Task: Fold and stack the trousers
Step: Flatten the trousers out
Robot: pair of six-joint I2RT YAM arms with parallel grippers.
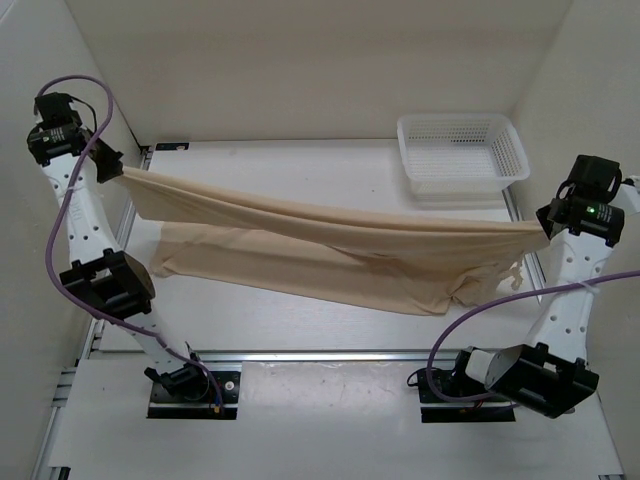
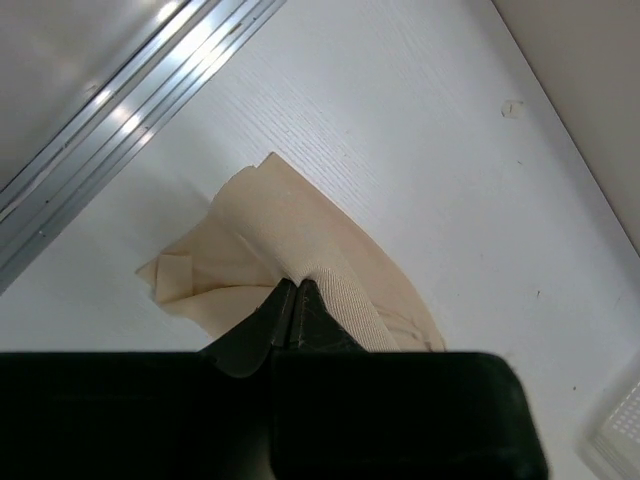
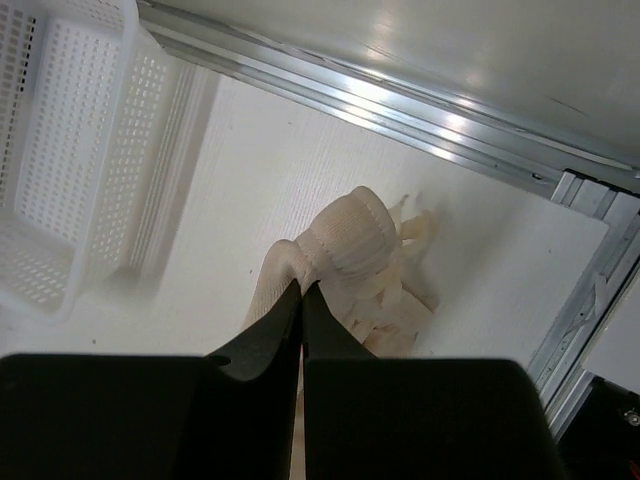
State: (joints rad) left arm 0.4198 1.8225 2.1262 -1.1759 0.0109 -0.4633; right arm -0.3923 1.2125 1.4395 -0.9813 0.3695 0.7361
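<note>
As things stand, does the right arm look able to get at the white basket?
Probably not yet. The right end effector is shut on one end of the trousers, stretched across to the left end effector. The basket sits close by with nothing between, so after release the way looks free.

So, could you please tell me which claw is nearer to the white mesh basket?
Right. The right claw grips the trousers beside the basket's near right corner; the left claw holds their other end across the table.
</note>
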